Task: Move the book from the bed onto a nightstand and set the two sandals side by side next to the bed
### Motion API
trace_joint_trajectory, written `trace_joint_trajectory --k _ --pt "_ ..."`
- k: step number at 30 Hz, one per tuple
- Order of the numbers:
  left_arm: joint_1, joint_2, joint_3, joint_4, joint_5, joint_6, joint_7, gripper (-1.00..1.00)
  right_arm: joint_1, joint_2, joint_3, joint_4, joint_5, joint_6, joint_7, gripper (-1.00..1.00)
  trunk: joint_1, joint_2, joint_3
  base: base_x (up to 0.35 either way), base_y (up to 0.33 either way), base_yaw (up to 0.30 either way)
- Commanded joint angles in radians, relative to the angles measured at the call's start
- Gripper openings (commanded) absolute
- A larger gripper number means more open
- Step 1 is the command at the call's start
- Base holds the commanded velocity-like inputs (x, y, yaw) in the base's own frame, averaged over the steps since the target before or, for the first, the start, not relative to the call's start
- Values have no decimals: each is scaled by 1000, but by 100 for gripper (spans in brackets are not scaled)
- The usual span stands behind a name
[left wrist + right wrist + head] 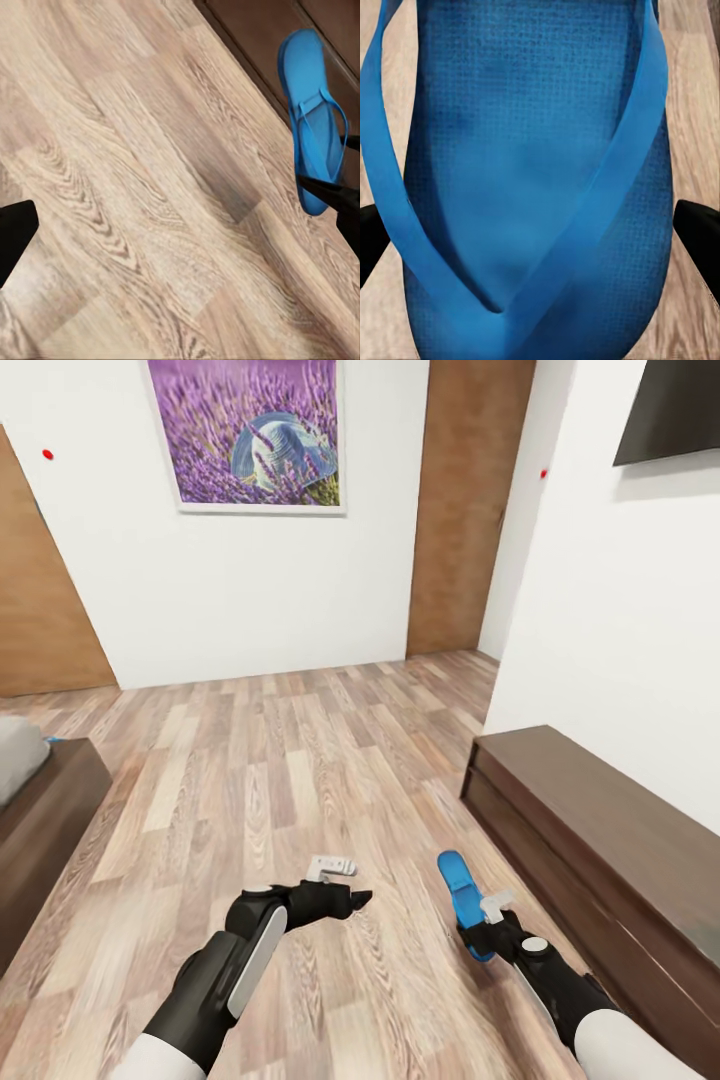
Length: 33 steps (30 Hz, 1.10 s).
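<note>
Wood-plank floor, lower right of frame: right hand clamps one blue sandal at its near end, long axis pointing away; left hand carries nothing, opening indeterminate.

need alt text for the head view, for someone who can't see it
The robot's right gripper holds a blue sandal above a wood-plank floor, beside a low dark-brown cabinet along the right wall. The left gripper is empty, and a lavender picture hangs on the white wall ahead.
</note>
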Motion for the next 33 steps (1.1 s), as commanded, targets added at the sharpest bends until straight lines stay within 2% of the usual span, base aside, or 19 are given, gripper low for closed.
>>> trace_joint_trajectory --k 1,15,19,26,30,33 --pt "-1 0 1 1 -1 5 -3 100 0 -1 3 -3 6 4 3 -100 0 0 -1 327 85 269" --pt "-1 1 2 4 -1 3 -2 100 0 -2 1 -4 6 4 3 -100 0 0 -1 332 60 258" --pt "-1 0 22 5 -2 3 -2 100 0 -2 1 -5 6 4 3 -100 0 0 -1 332 -39 251" --pt "-1 1 31 6 -2 3 -2 100 0 -2 1 -6 6 4 5 -100 0 0 -2 332 -113 66" --pt "-1 4 48 8 -2 2 -2 100 0 -1 -43 -4 4 7 11 -100 0 0 -2 332 -120 4" --pt "-1 5 86 10 -3 0 3 100 0 0 -128 -4 4 12 14 -100 0 0 -2 332 -87 1"
